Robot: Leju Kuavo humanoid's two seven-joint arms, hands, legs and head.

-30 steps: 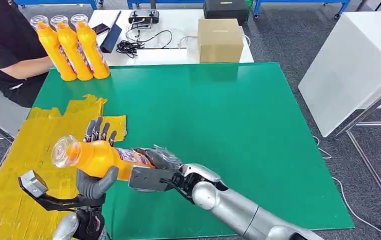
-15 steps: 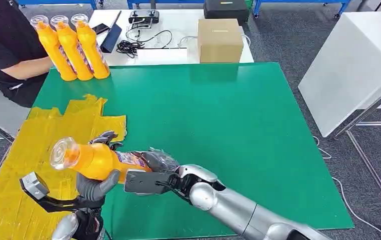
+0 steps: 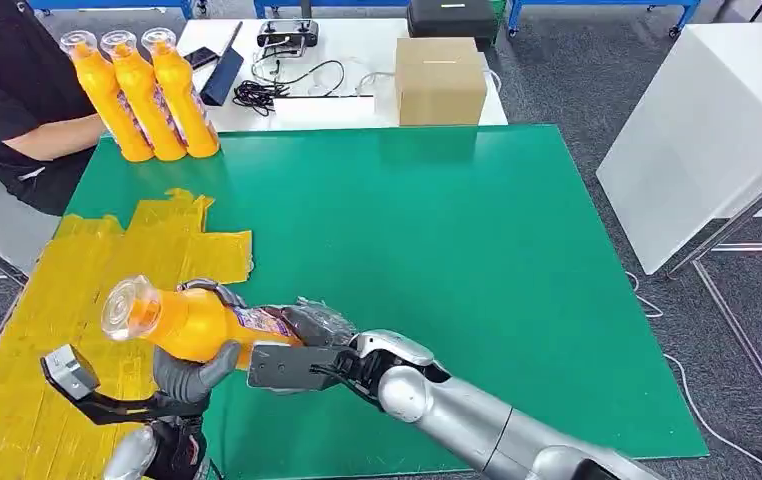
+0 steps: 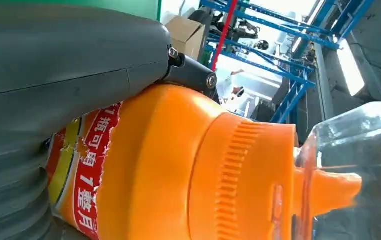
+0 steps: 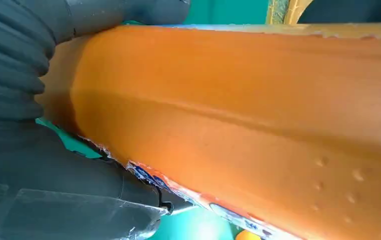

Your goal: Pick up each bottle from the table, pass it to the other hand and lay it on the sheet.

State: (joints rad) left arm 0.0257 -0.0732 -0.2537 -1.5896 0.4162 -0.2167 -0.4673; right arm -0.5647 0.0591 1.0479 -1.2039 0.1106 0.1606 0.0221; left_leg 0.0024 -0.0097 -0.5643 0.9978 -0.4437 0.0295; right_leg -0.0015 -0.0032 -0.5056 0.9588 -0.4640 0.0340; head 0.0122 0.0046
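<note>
While both of our hands are meeting at about seven o'clock over the green counter (image 3: 477,270), we are holding one orange bottle (image 3: 197,320) on its side between them, its clear cap (image 3: 129,305) pointing toward nine o'clock above the yellow sheet (image 3: 67,300). Our left hand (image 3: 192,360) is gripping the bottle near the neck, thumb underneath and fingers (image 3: 207,288) curling over the top. Our right hand (image 3: 302,345) is wrapping the bottle's base end; the fingers look closed on it, though the bottle is hiding most of them. Three more orange bottles (image 3: 142,95) are standing together at eleven o'clock, beside a person's arm (image 3: 52,130). A cardboard box (image 3: 440,80) is sitting at twelve o'clock.
</note>
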